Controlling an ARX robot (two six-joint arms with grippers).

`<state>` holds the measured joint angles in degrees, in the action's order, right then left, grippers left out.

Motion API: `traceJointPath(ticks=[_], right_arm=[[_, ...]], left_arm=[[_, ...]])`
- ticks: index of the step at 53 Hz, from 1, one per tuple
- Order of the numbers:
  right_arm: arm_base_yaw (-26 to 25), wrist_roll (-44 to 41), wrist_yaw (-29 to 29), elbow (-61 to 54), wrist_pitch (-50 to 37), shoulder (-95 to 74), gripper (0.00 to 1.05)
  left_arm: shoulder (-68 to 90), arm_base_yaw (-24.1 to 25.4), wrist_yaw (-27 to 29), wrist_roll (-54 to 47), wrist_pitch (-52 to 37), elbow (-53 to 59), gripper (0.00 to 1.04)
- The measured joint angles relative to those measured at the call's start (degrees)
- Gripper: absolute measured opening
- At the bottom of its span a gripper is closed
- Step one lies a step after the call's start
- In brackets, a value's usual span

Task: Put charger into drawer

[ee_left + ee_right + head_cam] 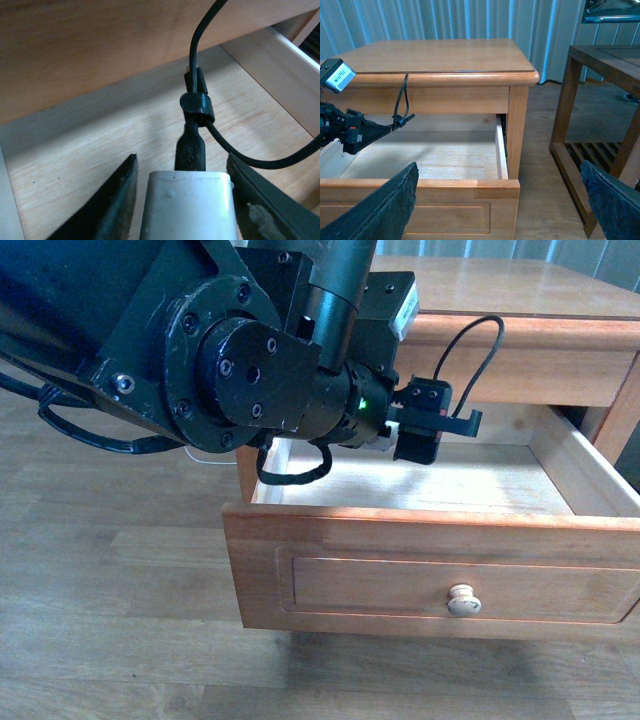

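The drawer (430,532) stands pulled out, its pale inside bare, with a round knob (463,599) on its panel front. My left gripper (440,426) hangs over the drawer's back part, shut on the charger. In the left wrist view the white plug block (187,207) sits between the two fingers, and the black cable with its tie (197,106) hangs ahead, above the drawer floor. The cable's loop (482,348) rises in front of the cabinet's rail. The right wrist view shows the left gripper (374,131) and cable (400,102) over the drawer (498,145). My right gripper (498,172) is open, in front of the drawer's corner.
The light-wood cabinet top (440,55) overhangs the drawer's back. A dark wooden rack (600,65) stands close beside the cabinet, with a strip of wood floor (540,165) between them. A blue ribbed wall (445,20) runs behind.
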<state>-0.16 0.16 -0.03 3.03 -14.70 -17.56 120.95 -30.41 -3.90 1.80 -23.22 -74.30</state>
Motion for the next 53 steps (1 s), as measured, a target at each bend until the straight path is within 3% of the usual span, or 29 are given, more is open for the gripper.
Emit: traceJointPath(ticks=[5,16,23,40,53], right_arm=[[0.00,0.00,0.02,0.00,0.00,0.00,0.97],[0.00,0.00,0.02,0.00,0.00,0.00,0.97],[0.00,0.00,0.00,0.00,0.00,0.00,0.97],[0.00,0.00,0.00,0.00,0.00,0.00,0.97],[0.00,0.00,0.02,0.00,0.00,0.00,0.97]], left_arm=[[-0.17,-0.09,2.10,-0.04,-0.79,-0.28,0.71],[-5.31,1.60,12.22,1.05,-5.14,2.27,1.01],[-14.75,3.78,14.78,1.60,-4.52,7.15,0.99],[-43.19,8.90,13.05,1.49,-0.52,26.47,0.99],[-71.73,18.58,10.01,2.64,12.02,40.33,0.99]])
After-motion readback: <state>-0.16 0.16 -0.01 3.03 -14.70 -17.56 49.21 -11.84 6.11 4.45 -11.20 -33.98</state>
